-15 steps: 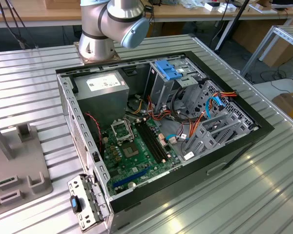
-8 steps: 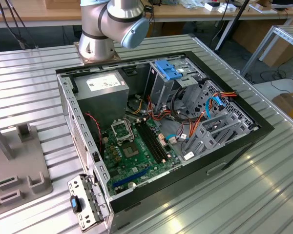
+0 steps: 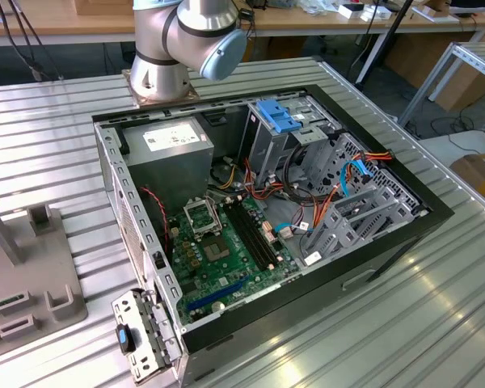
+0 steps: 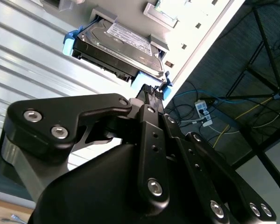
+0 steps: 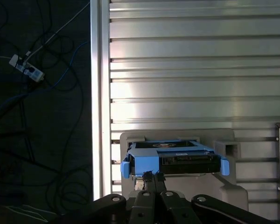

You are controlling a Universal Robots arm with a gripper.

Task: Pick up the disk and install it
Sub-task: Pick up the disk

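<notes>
Disk (image 5: 177, 157) sits flat in a grey holder (image 5: 219, 137) on the ribbed metal table (image 5: 200, 70), close to the table edge, blue rail framing it, in both wrist views. Gripper (image 5: 151, 176) fingers are pressed together with no gap I can see and nothing between them, tips right at the blue rail's near side; touching or not, I cannot tell. Exterior view: open computer case (image 3: 267, 210) on the table, arm base (image 3: 166, 48) beyond it.
</notes>
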